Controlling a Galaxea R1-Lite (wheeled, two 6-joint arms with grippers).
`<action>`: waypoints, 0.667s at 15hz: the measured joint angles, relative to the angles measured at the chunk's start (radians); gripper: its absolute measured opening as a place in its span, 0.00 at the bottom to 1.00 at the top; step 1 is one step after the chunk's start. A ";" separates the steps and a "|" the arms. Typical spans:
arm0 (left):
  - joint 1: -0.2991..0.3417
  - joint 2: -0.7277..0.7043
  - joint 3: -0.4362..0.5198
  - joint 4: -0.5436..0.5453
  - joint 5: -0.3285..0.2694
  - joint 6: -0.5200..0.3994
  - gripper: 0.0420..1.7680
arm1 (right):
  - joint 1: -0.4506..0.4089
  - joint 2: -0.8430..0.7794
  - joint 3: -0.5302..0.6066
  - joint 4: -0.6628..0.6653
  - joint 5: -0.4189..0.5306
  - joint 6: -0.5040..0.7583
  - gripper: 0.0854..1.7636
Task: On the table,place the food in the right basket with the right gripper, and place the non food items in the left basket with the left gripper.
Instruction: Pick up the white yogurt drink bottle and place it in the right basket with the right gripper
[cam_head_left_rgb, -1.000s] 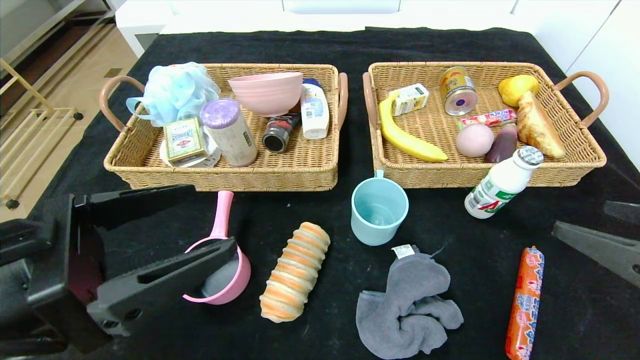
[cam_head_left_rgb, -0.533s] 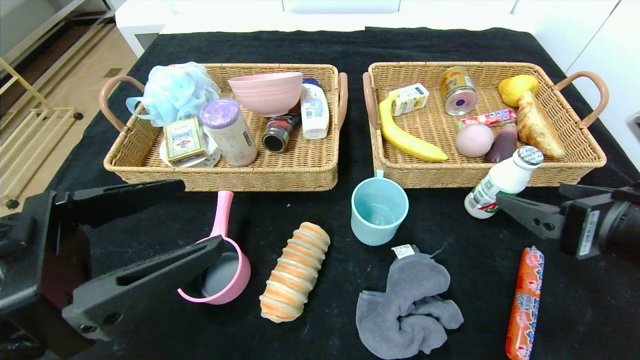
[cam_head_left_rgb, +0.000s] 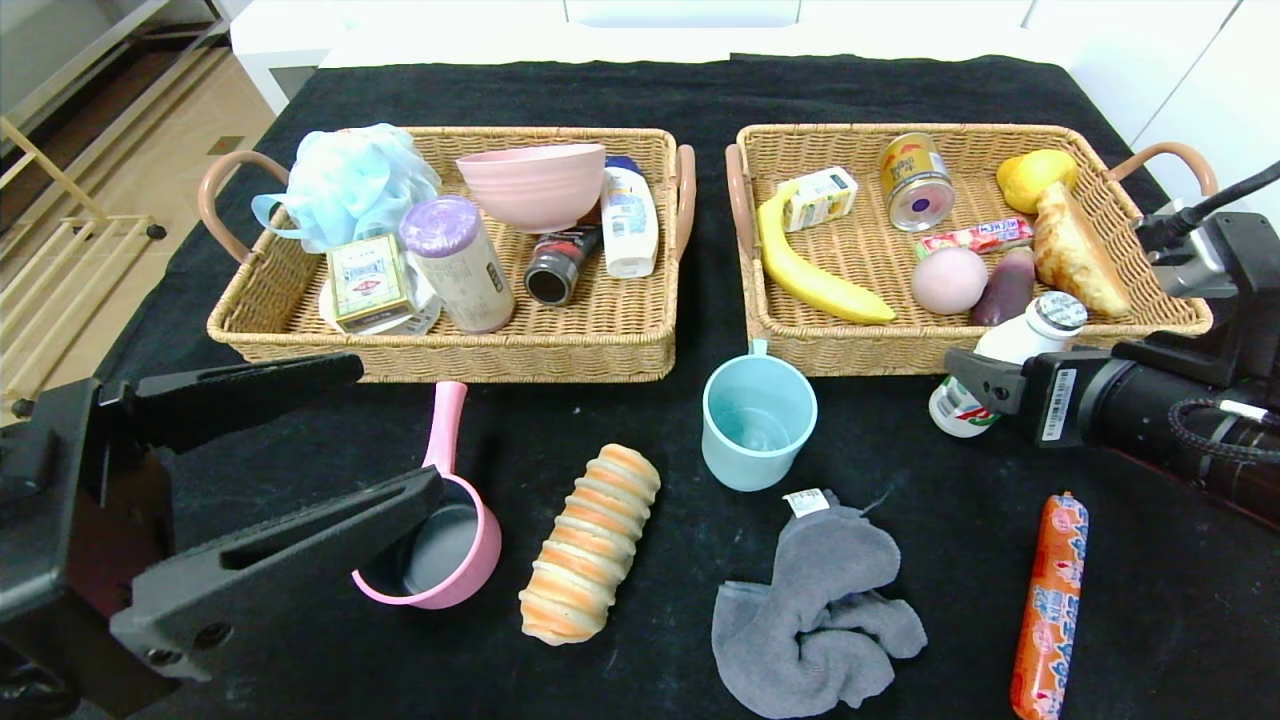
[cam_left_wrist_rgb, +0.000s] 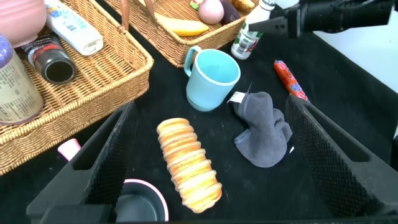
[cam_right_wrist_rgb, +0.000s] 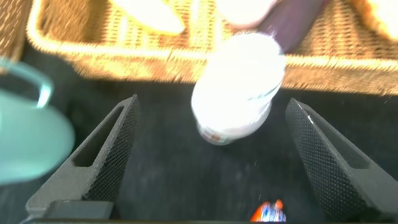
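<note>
On the black table lie a pink ladle (cam_head_left_rgb: 440, 520), a striped bread roll (cam_head_left_rgb: 590, 540), a teal cup (cam_head_left_rgb: 757, 420), a grey cloth (cam_head_left_rgb: 820, 615) and an orange sausage (cam_head_left_rgb: 1052, 600). A white bottle (cam_head_left_rgb: 1000, 370) leans against the front of the right basket (cam_head_left_rgb: 1150, 340). My right gripper (cam_head_left_rgb: 975, 372) is open at this bottle (cam_right_wrist_rgb: 239, 81), whose lower part sits between the fingers (cam_right_wrist_rgb: 212, 106) without touching them. My left gripper (cam_head_left_rgb: 395, 425) hangs open over the ladle's handle at the near left. In the left wrist view the roll (cam_left_wrist_rgb: 186, 165) and cloth (cam_left_wrist_rgb: 264, 130) lie between its open fingers (cam_left_wrist_rgb: 211, 107).
The left basket (cam_head_left_rgb: 450, 355) holds a blue bath puff, a pink bowl, tubes, a box and bottles. In the right basket lie a banana, a can, a lemon, pastry, an egg and snacks. A white wall stands close on the right.
My right arm has swung in from the right edge, and its open fingers now reach round the white bottle. The left gripper has barely moved at the near left.
</note>
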 joint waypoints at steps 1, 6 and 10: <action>0.000 0.000 0.000 0.000 0.000 0.000 0.97 | -0.008 0.010 0.002 -0.018 0.000 0.005 0.97; 0.000 0.000 0.001 0.006 0.000 0.000 0.97 | -0.036 0.054 -0.001 -0.071 0.000 0.011 0.97; 0.000 0.000 0.003 0.006 0.000 0.000 0.97 | -0.044 0.065 0.001 -0.079 0.001 0.010 0.92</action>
